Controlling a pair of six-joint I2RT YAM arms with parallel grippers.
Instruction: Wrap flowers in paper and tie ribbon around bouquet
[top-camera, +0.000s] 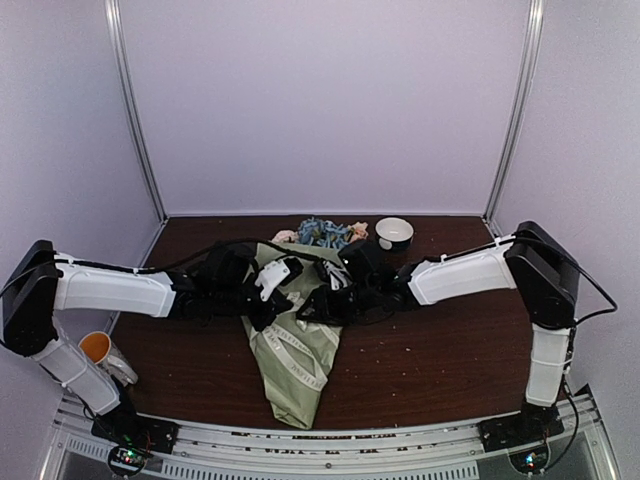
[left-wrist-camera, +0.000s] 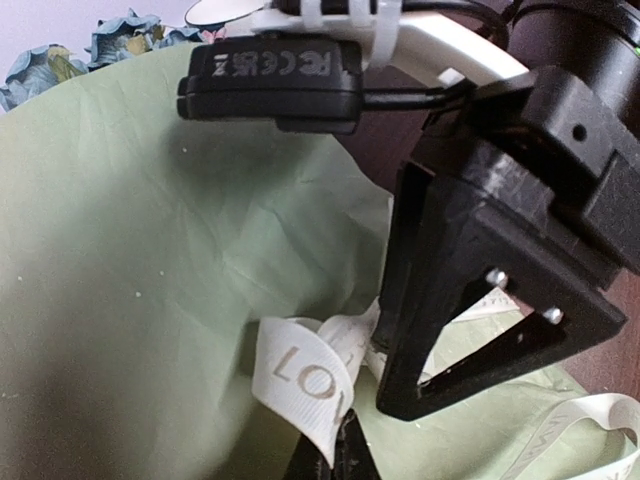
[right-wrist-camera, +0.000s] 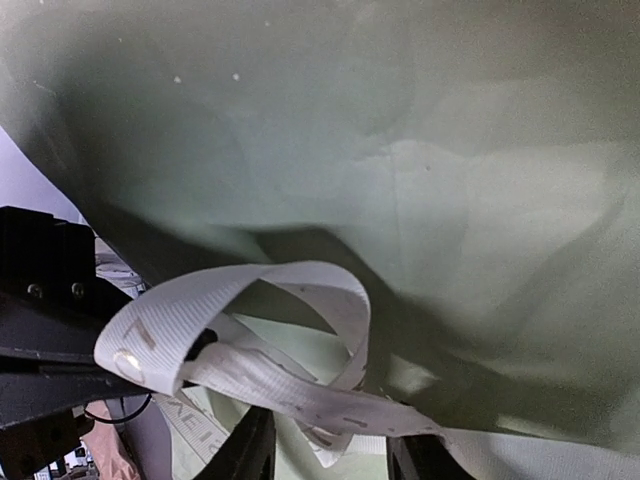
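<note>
The bouquet (top-camera: 295, 350) lies at mid-table as a cone of sage-green paper (left-wrist-camera: 150, 250), its narrow end toward me. Blue and pink flowers (top-camera: 325, 233) show at its far wide end, and blue ones show again in the left wrist view (left-wrist-camera: 120, 30). A cream ribbon (left-wrist-camera: 305, 375) with printed letters loops over the paper. My left gripper (left-wrist-camera: 340, 450) is shut on a fold of that ribbon. My right gripper (right-wrist-camera: 330, 450) hovers close beside it, jaws apart, with a ribbon loop (right-wrist-camera: 250, 330) lying across the gap. Both grippers meet over the cone's middle (top-camera: 300, 290).
A white bowl (top-camera: 395, 233) stands at the back, right of the blooms. A white mug with an orange inside (top-camera: 100, 352) sits near the left arm's base. The brown table (top-camera: 450, 350) ends at a metal rail by the arm bases.
</note>
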